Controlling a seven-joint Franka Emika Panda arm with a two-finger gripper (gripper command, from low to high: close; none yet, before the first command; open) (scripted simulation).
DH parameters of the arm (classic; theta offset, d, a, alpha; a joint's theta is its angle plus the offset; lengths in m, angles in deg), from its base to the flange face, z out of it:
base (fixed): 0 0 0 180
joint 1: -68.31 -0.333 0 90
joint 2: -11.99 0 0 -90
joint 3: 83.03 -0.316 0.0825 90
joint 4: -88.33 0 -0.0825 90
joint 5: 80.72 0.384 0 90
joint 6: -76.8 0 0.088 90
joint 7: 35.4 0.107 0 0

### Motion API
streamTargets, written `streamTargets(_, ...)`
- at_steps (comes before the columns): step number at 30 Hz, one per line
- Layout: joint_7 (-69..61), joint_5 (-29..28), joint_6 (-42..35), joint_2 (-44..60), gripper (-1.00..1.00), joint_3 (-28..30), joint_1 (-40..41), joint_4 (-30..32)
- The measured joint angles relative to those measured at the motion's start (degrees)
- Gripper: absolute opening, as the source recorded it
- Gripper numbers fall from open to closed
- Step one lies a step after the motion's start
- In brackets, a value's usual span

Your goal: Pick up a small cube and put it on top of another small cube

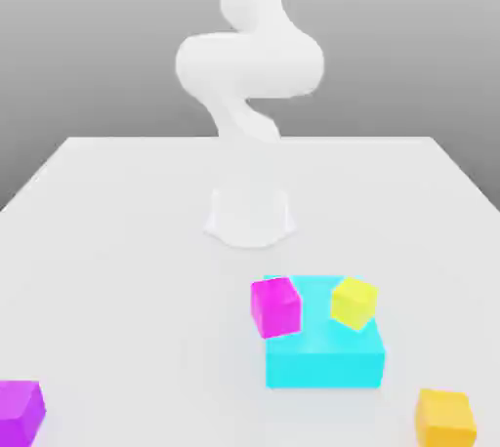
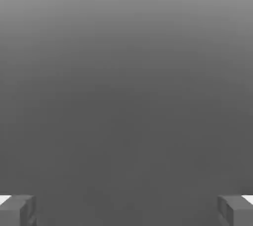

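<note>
— While the white arm (image 1: 249,74) stands folded up at the far middle of the table (image 1: 117,240), where do you see the small cube?

— Down at the near edge, at the exterior view's left corner. The small cube (image 1: 20,411) is violet-purple, sits flat on the tabletop and is partly cut off by the frame. It is well apart from everything else.

— And the other blocks?

— A large cyan block (image 1: 324,352) lies in front of the arm's base, toward the exterior view's right. A magenta cube (image 1: 274,305) is at its left upper edge and a yellow cube (image 1: 354,303) on its top toward the right; both look tilted. An orange cube (image 1: 445,418) rests on the table near the right front corner, nearer the camera than the cyan block.

— What about the gripper?

— From the hand view, the gripper (image 2: 126,210) has its two fingertips (image 2: 17,209) spread wide, one at each side, with plain grey between them. Nothing sits between the jaws.

— Is it near the violet cube?

— I cannot tell how near; the cube is not between the fingertips.
</note>
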Motion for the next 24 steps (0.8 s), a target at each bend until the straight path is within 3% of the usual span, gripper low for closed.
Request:
streamTargets(12, -9.9, -2.2, 6.5, 25.1, 0.0, 7.9, 3.7, -1.6)
streamTargets(24, -26.7, 5.6, 13.0, 50.5, 0.0, 12.4, 11.4, -3.3)
